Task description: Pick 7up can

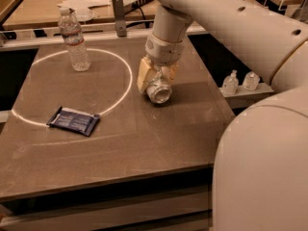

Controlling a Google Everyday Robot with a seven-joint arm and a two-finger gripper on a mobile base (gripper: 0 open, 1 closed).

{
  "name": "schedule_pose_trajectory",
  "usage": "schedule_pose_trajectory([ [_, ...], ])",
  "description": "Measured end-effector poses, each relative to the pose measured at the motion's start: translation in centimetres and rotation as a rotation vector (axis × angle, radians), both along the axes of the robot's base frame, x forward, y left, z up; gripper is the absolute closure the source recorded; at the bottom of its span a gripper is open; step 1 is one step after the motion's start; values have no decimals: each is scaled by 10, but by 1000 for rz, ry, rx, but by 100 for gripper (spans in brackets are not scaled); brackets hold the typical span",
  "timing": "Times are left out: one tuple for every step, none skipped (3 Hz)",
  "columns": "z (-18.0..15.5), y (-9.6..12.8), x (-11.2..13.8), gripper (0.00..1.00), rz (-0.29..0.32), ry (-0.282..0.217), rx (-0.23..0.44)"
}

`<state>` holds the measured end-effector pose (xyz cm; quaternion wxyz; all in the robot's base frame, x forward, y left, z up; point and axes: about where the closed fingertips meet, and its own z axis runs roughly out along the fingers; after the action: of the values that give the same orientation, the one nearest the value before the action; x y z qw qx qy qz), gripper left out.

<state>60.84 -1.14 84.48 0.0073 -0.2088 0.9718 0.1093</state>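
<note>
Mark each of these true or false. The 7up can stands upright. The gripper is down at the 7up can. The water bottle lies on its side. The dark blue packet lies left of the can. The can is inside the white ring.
1. The 7up can stands upright. False: the 7up can lies on its side on the table.
2. The gripper is down at the can. True: the gripper sits right over it.
3. The water bottle lies on its side. False: the water bottle stands upright.
4. The dark blue packet lies left of the can. True: the dark blue packet lies flat there.
5. The can is inside the white ring. False: it lies just right of the white ring.
</note>
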Motion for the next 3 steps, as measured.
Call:
schedule_pose_trajectory([
  [11,-6,1,71,-21,-38,40],
  [41,-18,10,95,-53,-105,162],
  [86,-20,14,100,-35,-162,301],
])
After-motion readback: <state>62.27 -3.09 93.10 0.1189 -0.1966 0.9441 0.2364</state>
